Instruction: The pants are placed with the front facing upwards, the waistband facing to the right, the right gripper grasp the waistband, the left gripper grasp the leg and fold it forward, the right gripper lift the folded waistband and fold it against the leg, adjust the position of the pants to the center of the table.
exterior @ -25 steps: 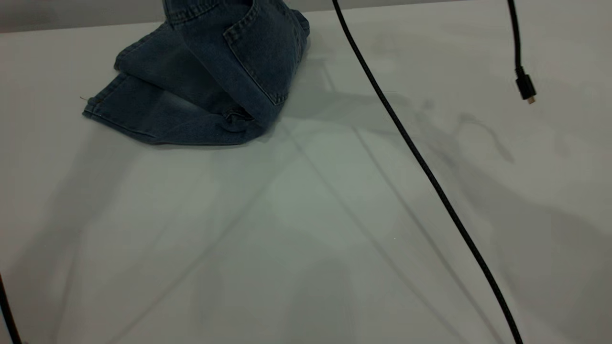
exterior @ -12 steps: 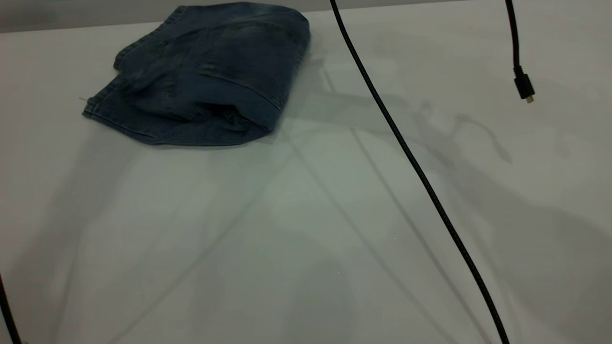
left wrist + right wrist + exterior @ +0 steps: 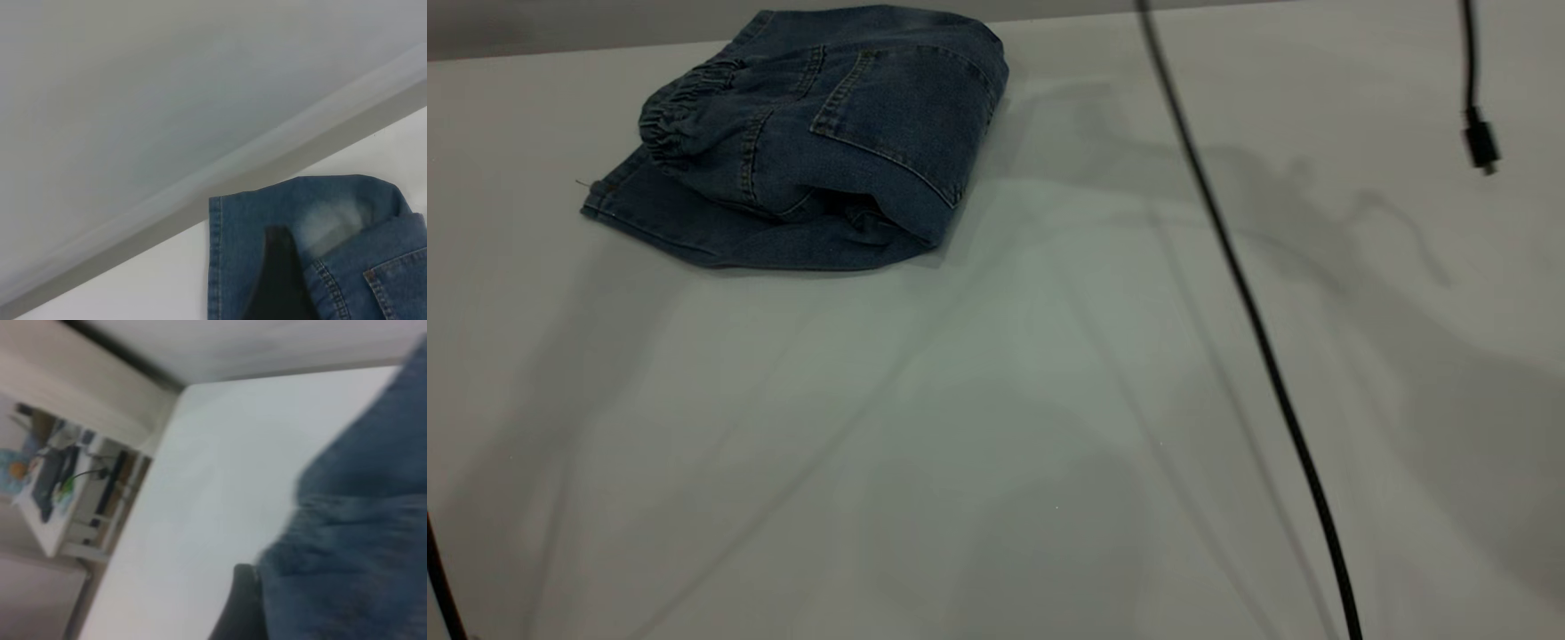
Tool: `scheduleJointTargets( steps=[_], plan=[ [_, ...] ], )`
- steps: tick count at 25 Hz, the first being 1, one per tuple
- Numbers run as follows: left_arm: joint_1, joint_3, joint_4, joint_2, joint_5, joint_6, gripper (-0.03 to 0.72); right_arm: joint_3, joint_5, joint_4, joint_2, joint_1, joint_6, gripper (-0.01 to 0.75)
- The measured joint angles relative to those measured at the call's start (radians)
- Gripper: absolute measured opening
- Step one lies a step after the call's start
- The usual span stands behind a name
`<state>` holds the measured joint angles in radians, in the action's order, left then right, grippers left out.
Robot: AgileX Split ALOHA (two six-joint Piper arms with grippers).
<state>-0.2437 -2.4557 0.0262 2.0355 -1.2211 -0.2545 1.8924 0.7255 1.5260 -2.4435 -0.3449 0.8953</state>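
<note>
While the pants (image 3: 809,142) lie folded at the table's (image 3: 996,400) far left corner, neither end effector shows in the exterior view.

The denim sits in a compact bundle, the puckered waistband (image 3: 680,111) turned toward the left over the leg layer, whose hem edge (image 3: 649,227) pokes out at the near left (a back pocket (image 3: 911,111) with tan stitching faces up). In the left wrist view one dark finger of the left end effector (image 3: 277,280) shows in front of the blue fabric near a pale faded patch (image 3: 330,220); whether its fingers are apart or together cannot be told. The right wrist view shows a dark tip of the right end effector (image 3: 240,607) beside bunched denim, its state equally unclear. A black cable (image 3: 1254,329) hangs across the table, and a second cable's plug (image 3: 1480,147) dangles at the far right.
</note>
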Motion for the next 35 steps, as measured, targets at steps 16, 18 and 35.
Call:
scheduleJointTargets(
  steps=[16,18,35],
  plan=[
    [0.0,0.19,-0.065,0.115,0.002,0.012,0.475,0.028,0.139,-0.771,0.134,0.277,-0.547,0.565],
    [0.0,0.212,-0.099,0.139,0.002,0.011,0.475,0.066,0.185,-0.882,0.158,0.286,-0.616,0.565],
    [0.0,0.222,-0.127,0.513,0.005,0.001,0.475,0.218,0.374,-1.104,0.165,0.295,-0.763,0.532]
  ],
)
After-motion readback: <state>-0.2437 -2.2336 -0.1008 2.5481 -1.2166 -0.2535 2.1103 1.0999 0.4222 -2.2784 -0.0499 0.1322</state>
